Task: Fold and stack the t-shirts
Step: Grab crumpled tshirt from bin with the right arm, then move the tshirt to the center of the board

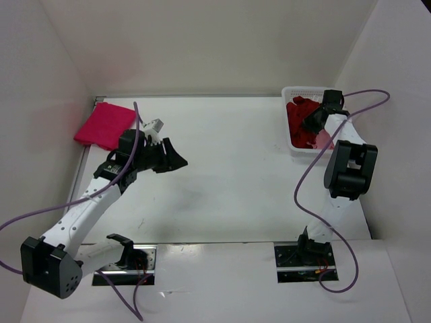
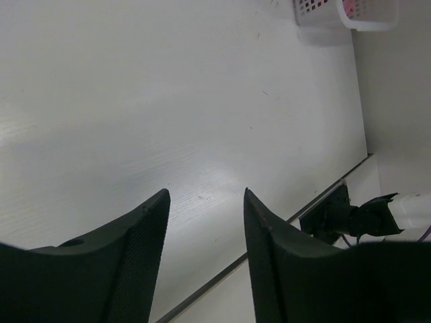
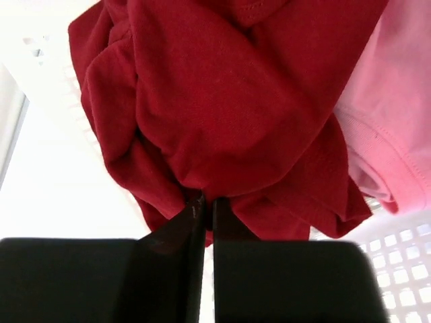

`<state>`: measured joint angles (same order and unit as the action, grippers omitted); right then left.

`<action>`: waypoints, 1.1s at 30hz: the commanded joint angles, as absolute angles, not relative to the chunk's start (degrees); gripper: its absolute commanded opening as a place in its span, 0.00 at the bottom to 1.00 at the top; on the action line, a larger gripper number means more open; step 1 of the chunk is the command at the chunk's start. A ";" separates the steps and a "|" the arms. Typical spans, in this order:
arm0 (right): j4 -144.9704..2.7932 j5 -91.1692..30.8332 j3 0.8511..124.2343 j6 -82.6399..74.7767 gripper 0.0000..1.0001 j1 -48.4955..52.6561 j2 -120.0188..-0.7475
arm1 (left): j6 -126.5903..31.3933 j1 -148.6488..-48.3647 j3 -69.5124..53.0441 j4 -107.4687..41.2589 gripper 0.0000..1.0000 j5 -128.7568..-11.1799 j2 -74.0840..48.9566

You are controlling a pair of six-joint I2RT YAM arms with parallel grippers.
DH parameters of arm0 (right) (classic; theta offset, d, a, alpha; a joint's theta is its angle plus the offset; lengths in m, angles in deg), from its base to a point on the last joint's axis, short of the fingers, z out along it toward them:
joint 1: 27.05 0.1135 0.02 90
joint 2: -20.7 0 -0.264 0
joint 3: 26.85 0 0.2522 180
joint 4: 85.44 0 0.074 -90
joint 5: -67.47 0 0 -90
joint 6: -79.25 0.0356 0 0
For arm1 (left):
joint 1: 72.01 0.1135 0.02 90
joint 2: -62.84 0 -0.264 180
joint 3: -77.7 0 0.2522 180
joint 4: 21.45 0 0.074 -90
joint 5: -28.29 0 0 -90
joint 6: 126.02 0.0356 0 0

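A folded crimson-magenta t-shirt [image 1: 104, 125] lies flat at the table's far left. My left gripper [image 1: 176, 160] [image 2: 205, 195] hovers open over bare table to its right, nothing between its fingers. A crumpled darker red t-shirt [image 1: 301, 122] [image 3: 229, 101] fills the white basket [image 1: 301, 92] at the far right, with a light pink t-shirt [image 3: 397, 94] [image 1: 326, 140] beside it. My right gripper [image 1: 314, 120] [image 3: 207, 200] reaches into the basket, shut on a pinch of the darker red shirt's cloth.
White walls close in the table on the left, back and right. The basket [image 2: 337, 12] stands against the right wall. Purple cables [image 1: 306, 176] loop off both arms. The arm bases [image 1: 304, 259] are bolted at the near edge.
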<state>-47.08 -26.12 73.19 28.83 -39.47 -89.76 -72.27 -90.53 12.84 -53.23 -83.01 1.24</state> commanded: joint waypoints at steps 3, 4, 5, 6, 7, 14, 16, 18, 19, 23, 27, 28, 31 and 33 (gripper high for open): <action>-50.50 -23.76 72.18 28.10 0.00 -40.14 -81.89 | -72.14 -90.73 12.53 -51.91 0.69 -83.94 2.81; -50.50 -23.76 71.38 28.10 0.00 -40.14 -79.87 | -72.75 -90.73 11.91 -51.39 0.71 -83.94 2.29; -50.50 -24.63 70.85 28.10 0.00 -40.14 -75.67 | -72.76 -90.73 11.90 -51.38 0.73 -83.94 2.29; -50.50 -25.25 70.32 28.10 0.00 -40.14 -73.63 | -72.76 -90.73 11.29 -51.38 0.75 -83.94 1.68; -49.81 -25.95 70.32 28.10 0.00 -40.14 -71.61 | -72.76 -90.73 10.59 -51.38 0.76 -83.94 1.67; -43.38 -40.17 83.92 27.57 0.00 -38.92 -60.61 | -73.90 -90.73 6.89 -51.91 0.88 -80.00 -0.79; -42.86 -47.96 89.46 28.97 0.00 -38.38 -58.77 | -74.42 -90.11 6.19 -52.44 0.92 -79.03 -1.32; -45.30 -54.31 94.45 32.57 0.00 -37.78 -58.06 | -75.04 -86.80 6.19 -52.44 0.94 -79.02 -1.32; -46.97 -60.35 95.88 34.32 0.00 -36.90 -57.36 | -75.04 -85.64 6.19 -52.44 0.97 -79.02 -1.93; -57.77 -70.39 101.42 44.60 0.00 -29.44 -56.73 | -75.57 -79.67 6.19 -53.14 0.98 -79.64 -2.46; -60.61 -70.52 111.94 48.49 0.00 -17.05 -58.57 | -75.57 -75.53 6.19 -54.19 0.98 -79.64 -2.46; -60.61 -70.52 113.46 48.49 0.00 -13.89 -58.58 | -76.27 -75.52 6.19 -54.19 0.98 -79.64 -2.46; -61.84 -71.04 114.35 49.73 0.00 -13.07 -58.59 | -77.32 -73.24 6.19 -54.19 0.98 -79.64 -1.93; -59.39 -69.21 110.08 47.80 0.00 -13.07 -57.18 | -77.33 -72.27 5.58 -54.19 0.98 -80.25 -1.93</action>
<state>-56.53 -68.87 111.70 46.62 -13.09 -58.50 -75.90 -73.64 8.19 -54.69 -79.53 -2.65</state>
